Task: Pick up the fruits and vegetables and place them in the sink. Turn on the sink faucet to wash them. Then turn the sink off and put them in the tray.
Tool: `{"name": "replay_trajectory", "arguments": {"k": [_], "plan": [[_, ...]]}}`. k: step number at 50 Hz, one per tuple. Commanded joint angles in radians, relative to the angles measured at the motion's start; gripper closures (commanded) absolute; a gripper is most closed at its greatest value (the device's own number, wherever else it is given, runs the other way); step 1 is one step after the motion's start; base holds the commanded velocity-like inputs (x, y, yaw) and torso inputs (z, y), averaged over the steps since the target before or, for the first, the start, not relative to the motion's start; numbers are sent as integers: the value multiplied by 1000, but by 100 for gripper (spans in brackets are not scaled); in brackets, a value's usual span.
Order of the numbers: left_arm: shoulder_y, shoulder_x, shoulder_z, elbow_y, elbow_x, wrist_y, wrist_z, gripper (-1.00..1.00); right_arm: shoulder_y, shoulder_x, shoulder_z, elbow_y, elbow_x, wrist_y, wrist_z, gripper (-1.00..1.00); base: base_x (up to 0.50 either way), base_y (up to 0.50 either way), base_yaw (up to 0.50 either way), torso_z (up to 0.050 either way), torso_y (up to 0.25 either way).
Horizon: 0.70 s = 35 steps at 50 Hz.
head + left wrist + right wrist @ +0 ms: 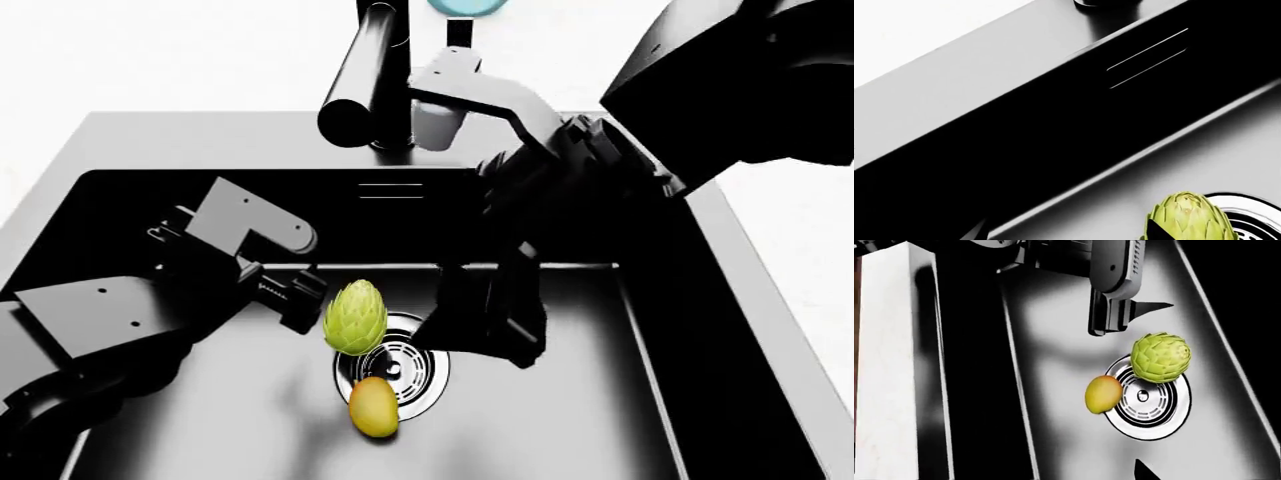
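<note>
Sink (694,330): black basin, grey rim, chrome drain (407,370) in its floor. Artichoke (355,317): on the drain's edge. Mango (374,408): just beside the drain, apart from the artichoke. Faucet (367,75): black, behind the basin. Left gripper (304,300): inside the basin, jaws released, close beside the artichoke. Right gripper (514,335): lowered over the basin floor near the drain; jaw state cannot be told.

Kitchen: black sink (120,160), tall faucet (363,75), white counter (160,50).
</note>
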Motion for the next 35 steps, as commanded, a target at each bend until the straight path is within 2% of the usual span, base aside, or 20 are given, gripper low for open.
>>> {"name": "replay_trajectory", "arguments": {"k": [1,25,35], "plan": [[-2,-5,-3,1,-5,-2,-2,-100,-84,-38,-47,7,-21,-77,-50,-100,0,0,0,0,0],[-8,-8,-7,13,-14,-9,-12,-100,-242,-101,-79,56,-38,-180,-59,-100,0,0,0,0,0],[-8,-10,-9,19,-19,-10,-17,-100,-280,-148,-104,151,-78,-203,-29,-100,0,0,0,0,0]]}}
